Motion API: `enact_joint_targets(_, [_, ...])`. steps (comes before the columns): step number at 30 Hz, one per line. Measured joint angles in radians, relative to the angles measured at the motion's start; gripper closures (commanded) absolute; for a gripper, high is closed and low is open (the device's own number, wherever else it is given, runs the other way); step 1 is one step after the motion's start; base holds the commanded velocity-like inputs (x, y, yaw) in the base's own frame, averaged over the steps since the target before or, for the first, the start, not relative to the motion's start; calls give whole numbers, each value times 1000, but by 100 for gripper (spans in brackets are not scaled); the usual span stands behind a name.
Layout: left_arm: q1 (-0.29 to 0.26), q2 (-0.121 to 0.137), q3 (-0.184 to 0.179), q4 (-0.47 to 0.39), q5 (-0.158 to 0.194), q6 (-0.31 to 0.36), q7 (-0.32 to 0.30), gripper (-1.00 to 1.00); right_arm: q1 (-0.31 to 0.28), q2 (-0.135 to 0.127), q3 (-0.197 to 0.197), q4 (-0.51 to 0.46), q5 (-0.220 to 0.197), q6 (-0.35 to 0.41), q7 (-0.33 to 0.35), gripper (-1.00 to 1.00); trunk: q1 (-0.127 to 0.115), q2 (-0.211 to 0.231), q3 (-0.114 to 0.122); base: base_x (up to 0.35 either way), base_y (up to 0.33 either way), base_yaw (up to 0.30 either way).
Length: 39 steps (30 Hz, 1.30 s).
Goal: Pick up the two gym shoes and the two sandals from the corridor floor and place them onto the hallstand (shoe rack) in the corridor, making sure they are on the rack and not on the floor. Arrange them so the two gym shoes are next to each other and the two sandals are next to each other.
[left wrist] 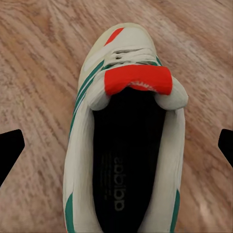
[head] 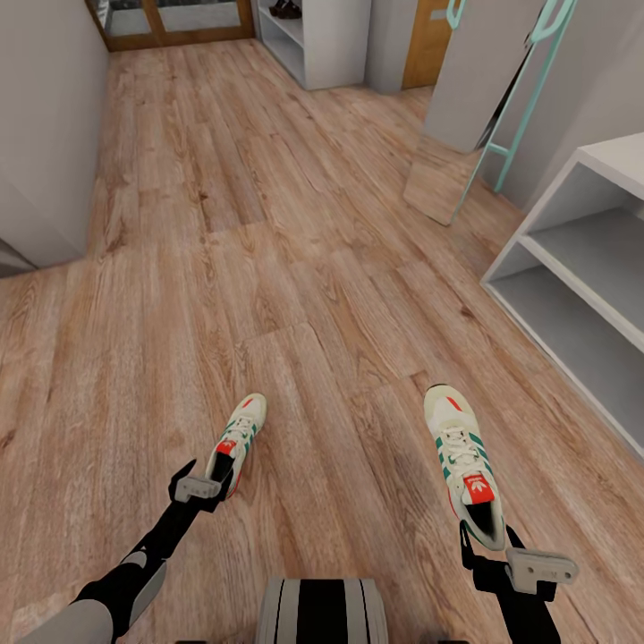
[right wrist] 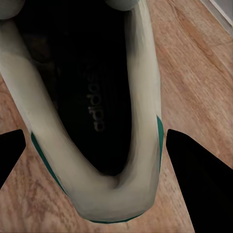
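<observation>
One gym shoe lies on the corridor floor [head: 295, 268] and the other is held above it, toes pointing away from me. My left gripper [head: 210, 478] is open at the heel of the left gym shoe [head: 237, 438]. In the left wrist view this shoe [left wrist: 126, 97] lies between widely spread fingers [left wrist: 9, 150]. At the heel of the right gym shoe [head: 463, 456] my right gripper [head: 490, 541] is closed on it. Its fingers [right wrist: 199, 184] grip that shoe's heel [right wrist: 111, 194]. The hallstand [head: 590, 259] stands at the right with bare tiers. The sandals are out of view.
A teal ladder-like frame [head: 528, 98] with a leaning mirror stands beyond the hallstand. Another white shelf unit [head: 313, 40] with dark items on it is at the far end. A grey wall [head: 45, 134] runs along the left. Wide open floor lies ahead.
</observation>
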Motion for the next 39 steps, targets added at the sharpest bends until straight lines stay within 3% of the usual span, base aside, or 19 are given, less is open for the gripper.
enact_joint_targets(22, [-3, 2, 0, 0, 2, 4, 2, -100, 0, 0, 0, 0, 0, 0, 0, 100, 0, 0, -4, 0, 0, 0])
enact_joint_targets(39, [-9, 0, 0, 0, 3, 6, 12, -100, 0, 0, 0, 1, 0, 0, 0, 100, 0, 0, -27, 0, 0, 0])
